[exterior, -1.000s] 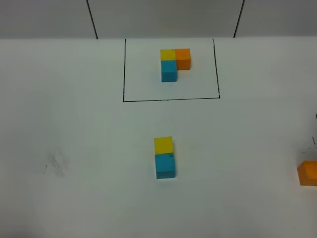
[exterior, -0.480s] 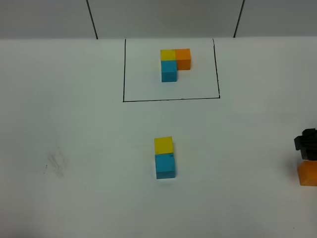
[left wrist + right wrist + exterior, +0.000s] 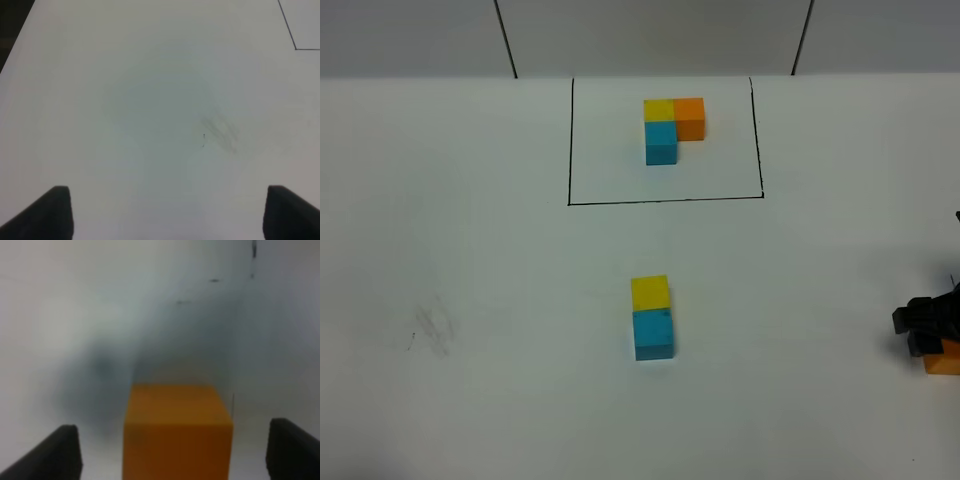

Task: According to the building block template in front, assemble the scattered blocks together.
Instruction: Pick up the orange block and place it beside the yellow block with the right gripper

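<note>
The building block template (image 3: 665, 125) is a yellow, orange and blue L-cluster inside a black drawn rectangle at the far middle. A loose yellow cube (image 3: 650, 293) and a loose sky-blue cube (image 3: 653, 334) sit touching at the table's middle. The loose orange cube (image 3: 947, 359) lies at the right edge, partly covered by my right gripper (image 3: 925, 328). In the right wrist view the orange cube (image 3: 177, 432) sits between the spread fingers of the right gripper (image 3: 174, 445), which is open and not touching it. My left gripper (image 3: 167, 212) is open and empty over bare table.
The white table (image 3: 470, 300) has a faint grey smudge (image 3: 432, 330) at the left, which also shows in the left wrist view (image 3: 220, 132). A corner of the black frame line (image 3: 295, 48) shows there too. A grey wall lies behind the table.
My right gripper came into view from the right edge and dropped lower over the orange cube, covering part of it. The cubes have not moved.
</note>
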Controlling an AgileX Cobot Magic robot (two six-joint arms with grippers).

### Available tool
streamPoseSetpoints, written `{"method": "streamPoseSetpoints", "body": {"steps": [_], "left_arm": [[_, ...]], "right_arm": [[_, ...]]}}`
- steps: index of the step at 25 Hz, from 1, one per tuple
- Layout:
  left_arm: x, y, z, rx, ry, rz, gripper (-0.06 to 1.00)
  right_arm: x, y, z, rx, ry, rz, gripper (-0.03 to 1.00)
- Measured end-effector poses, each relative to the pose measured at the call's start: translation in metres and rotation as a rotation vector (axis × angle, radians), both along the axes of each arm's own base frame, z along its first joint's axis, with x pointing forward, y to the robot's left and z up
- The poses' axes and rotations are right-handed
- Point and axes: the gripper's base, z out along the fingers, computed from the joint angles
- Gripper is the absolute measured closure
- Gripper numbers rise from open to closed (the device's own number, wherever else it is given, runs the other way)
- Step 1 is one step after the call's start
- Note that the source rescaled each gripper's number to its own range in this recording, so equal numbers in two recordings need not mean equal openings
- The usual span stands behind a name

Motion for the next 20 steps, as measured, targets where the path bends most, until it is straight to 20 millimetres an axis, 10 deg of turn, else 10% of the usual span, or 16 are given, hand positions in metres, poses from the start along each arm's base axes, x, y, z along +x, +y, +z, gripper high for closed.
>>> {"method": "streamPoseSetpoints", "body": {"steps": [4,6,12,20], "left_arm": [[0.0,0.0,0.0,0.0,0.0,0.0,0.31],[0.0,0.0,0.0,0.0,0.0,0.0,0.31],[0.0,0.0,0.0,-0.005,0.0,0.003,0.31],[0.0,0.0,0.0,0.0,0.0,0.0,0.31]], "right_arm": [[0.0,-0.003,-0.013,0.001,0.047,-0.008,0.46],[0.0,-0.003,-0.014,0.0,0.05,0.004,0.76],[0.001,0.009,0.009,-0.023,-0.045,0.166,0.78],[0.031,0.067,0.045,-0.081,-0.125,0.811,0.78]]}}
